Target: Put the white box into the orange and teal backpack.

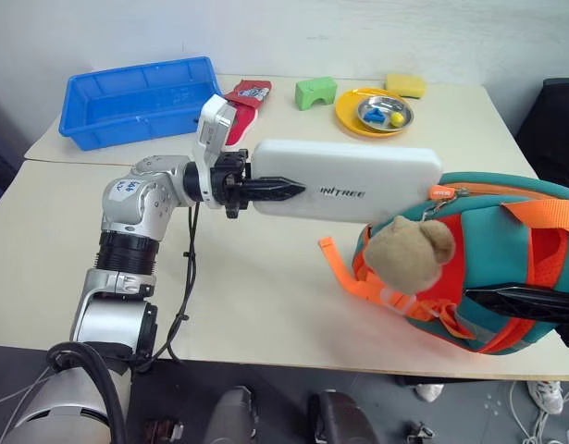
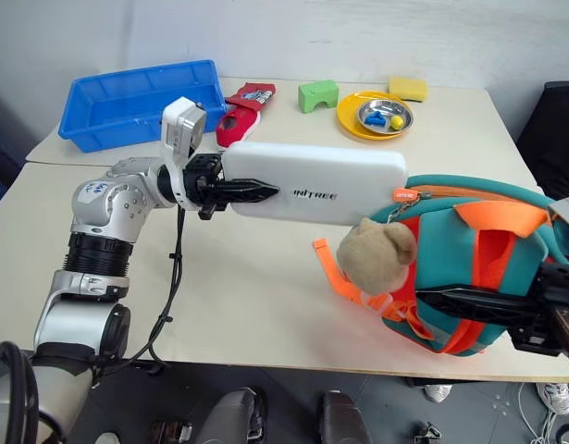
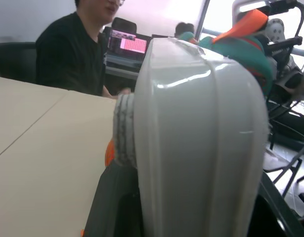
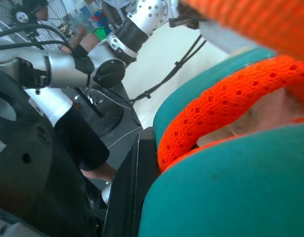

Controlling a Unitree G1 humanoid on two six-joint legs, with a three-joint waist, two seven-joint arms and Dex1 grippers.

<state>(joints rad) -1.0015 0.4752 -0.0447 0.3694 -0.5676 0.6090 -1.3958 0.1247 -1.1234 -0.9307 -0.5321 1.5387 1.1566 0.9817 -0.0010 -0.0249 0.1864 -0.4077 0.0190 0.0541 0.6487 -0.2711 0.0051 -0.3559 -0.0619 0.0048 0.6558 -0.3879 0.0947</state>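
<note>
The beige table [image 1: 265, 305] carries everything. On its right edge sits the orange and teal backpack [image 1: 506, 250], the largest soft item, with its tan plush bear [image 1: 409, 250] facing the table's middle and an orange strap trailing onto the tabletop. The right gripper [image 2: 478, 302] lies along the backpack's near side, its black fingers [image 2: 469, 301] closed on the backpack's fabric and pointing toward the bear.

The white box [image 1: 344, 180] hangs in the air above the table, held level, its far end just over the backpack's top by the zipper pull and above the bear. The left gripper [image 1: 275, 191] clamps the box's near end: one black finger [image 1: 279, 191] lies flat across the lettered top face, and the box fills the space between the fingers in the left wrist view [image 3: 201, 138].

At the far edge stand a blue bin [image 1: 141, 97], a red packet [image 1: 249, 94], a green block [image 1: 315, 92], a yellow plate [image 1: 372, 113] holding a metal bowl, and a yellow sponge [image 1: 406, 85].
</note>
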